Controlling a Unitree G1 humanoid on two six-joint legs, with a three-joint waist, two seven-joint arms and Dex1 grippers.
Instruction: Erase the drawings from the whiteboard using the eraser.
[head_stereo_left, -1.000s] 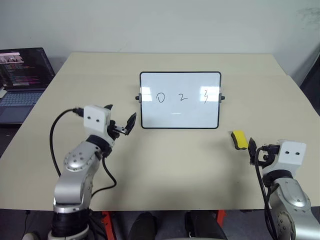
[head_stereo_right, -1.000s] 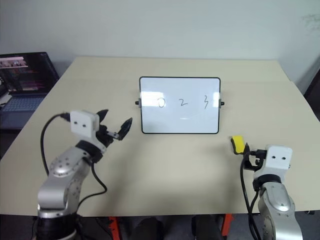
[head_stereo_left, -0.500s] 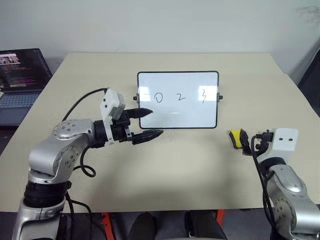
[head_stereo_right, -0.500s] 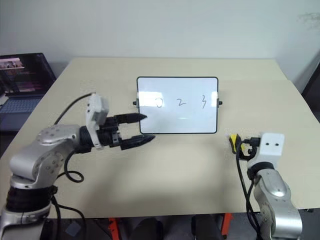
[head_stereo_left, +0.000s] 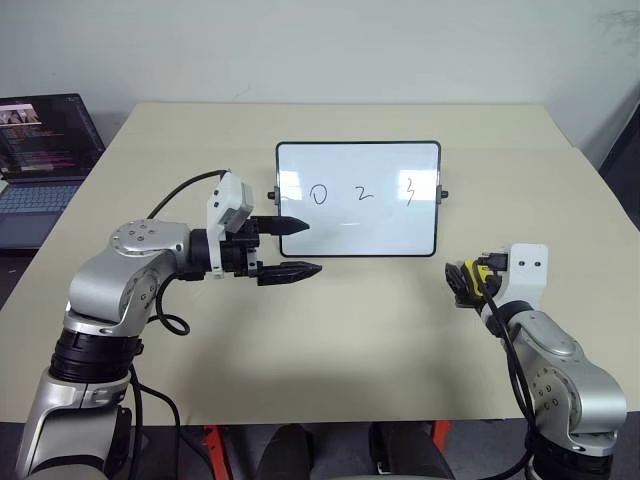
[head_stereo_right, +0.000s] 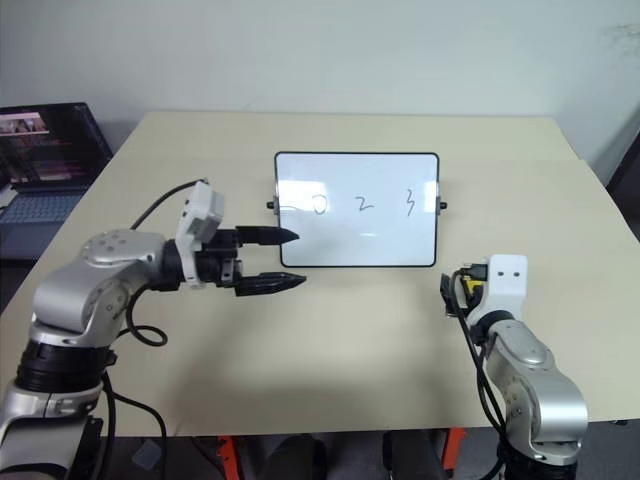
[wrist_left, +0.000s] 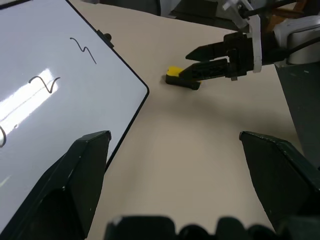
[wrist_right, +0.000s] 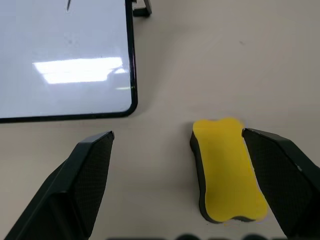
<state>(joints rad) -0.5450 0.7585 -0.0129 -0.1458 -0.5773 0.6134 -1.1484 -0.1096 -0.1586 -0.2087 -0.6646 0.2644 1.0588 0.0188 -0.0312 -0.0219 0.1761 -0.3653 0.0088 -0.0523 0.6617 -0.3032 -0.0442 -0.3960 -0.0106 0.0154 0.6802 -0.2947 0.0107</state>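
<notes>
Right wrist view puts the eraser nearest you: it lies flat on the table, yellow face up, between your right gripper's widely spread fingers and close against one of them, though you cannot quite tell whether that finger touches it. In the head views the eraser sits at about 4 o'clock from the whiteboard, a little apart from its near right corner. Nothing lies between gripper and eraser. Your left gripper hangs at 8 o'clock of the board, pointing right, fingers apart and empty, its upper tip overlapping the board's left edge. The drawings stand unerased in a row across the board's middle. Farthest off, at 10 o'clock beyond the table's left edge, a laptop sits open.
</notes>
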